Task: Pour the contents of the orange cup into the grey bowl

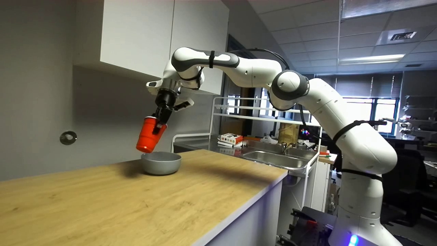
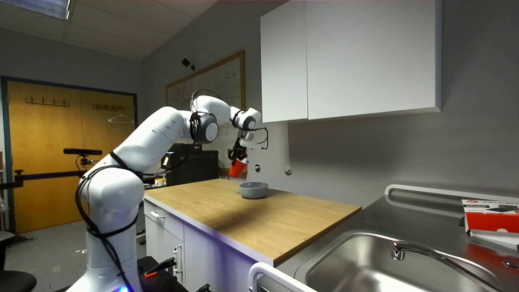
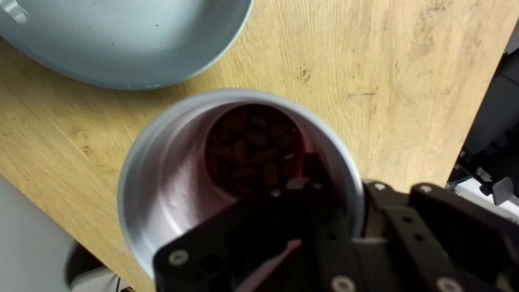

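Observation:
The orange cup (image 1: 150,135) is held in the air, tilted, rim upward; it also shows in an exterior view (image 2: 237,168). In the wrist view I look into its pale inside (image 3: 162,178); several brown, almond-like pieces (image 3: 251,148) lie at its bottom. My gripper (image 1: 159,125) is shut on the cup's wall near the rim, one finger inside and one outside. The grey bowl (image 1: 161,165) stands upright on the counter, just below and beside the cup's base; it also shows in an exterior view (image 2: 254,190). In the wrist view the bowl (image 3: 134,48) holds only a few tiny specks.
The wooden counter (image 1: 143,205) runs along a grey wall behind the bowl. White wall cabinets (image 1: 136,34) hang above, close to the arm. A sink (image 2: 357,259), a white rack (image 1: 263,119) and a red-and-white box (image 2: 490,219) stand beyond the counter's end.

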### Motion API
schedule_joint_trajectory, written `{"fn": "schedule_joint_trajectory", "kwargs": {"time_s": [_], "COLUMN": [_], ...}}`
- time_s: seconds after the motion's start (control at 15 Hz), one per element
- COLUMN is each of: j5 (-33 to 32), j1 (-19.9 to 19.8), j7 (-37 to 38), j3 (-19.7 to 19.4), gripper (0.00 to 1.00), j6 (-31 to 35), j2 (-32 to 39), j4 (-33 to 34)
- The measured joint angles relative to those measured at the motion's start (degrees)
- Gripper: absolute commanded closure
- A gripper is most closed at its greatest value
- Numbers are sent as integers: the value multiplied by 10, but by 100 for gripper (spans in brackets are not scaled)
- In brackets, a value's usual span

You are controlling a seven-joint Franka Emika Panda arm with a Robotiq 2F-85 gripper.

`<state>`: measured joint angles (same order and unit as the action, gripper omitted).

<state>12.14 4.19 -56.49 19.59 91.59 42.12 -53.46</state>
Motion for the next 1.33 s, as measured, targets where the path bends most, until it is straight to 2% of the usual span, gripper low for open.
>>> {"fn": "schedule_joint_trajectory", "kwargs": {"time_s": [0.6, 1.33], "j5": [67, 192], "j1": [-50, -71], "j7": [-116, -118], "j3": [8, 10], "gripper": [96, 96], "j6": [-73, -78], "j2": [13, 33], "j4": [0, 3]}}
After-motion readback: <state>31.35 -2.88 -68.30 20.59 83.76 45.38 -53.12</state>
